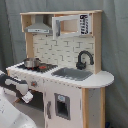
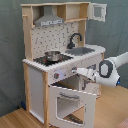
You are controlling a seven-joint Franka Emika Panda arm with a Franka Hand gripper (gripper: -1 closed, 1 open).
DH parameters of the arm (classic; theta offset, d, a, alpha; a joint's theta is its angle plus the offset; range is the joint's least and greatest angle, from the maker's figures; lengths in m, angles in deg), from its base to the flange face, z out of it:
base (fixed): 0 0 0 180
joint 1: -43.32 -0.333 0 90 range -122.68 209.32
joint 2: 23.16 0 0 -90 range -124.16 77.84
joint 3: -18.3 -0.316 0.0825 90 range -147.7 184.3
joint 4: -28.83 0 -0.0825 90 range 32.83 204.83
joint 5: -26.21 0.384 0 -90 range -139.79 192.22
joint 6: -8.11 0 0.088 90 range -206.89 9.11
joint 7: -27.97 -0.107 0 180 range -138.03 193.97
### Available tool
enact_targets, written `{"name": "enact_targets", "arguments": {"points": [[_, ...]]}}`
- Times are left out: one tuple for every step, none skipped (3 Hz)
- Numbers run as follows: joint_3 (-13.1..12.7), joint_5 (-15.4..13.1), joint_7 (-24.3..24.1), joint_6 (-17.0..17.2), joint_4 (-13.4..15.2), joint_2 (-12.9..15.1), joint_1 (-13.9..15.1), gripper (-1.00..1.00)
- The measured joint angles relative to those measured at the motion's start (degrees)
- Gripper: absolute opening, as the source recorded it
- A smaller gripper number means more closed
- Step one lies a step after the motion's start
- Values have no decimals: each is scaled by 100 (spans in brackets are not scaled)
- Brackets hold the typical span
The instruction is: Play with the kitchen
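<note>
One gripper (image 2: 76,71) reaches the kitchen (image 2: 62,55) front, knobs (image 2: 56,76) just beside its fingers, oven door (image 2: 70,102) open below; finger spread cannot be told.

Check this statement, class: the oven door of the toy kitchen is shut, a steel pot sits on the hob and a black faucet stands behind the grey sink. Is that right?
Not quite. In the second exterior view the oven door hangs open, swung out from the front of the kitchen. The rest holds: the steel pot sits on the hob, and the black faucet stands behind the grey sink.
</note>
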Motion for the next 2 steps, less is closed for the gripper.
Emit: {"name": "enact_targets", "arguments": {"points": [[156,-28,4,17,0,-509,-272,100],[403,-25,-12,167,1,-951,-504,100]]}}
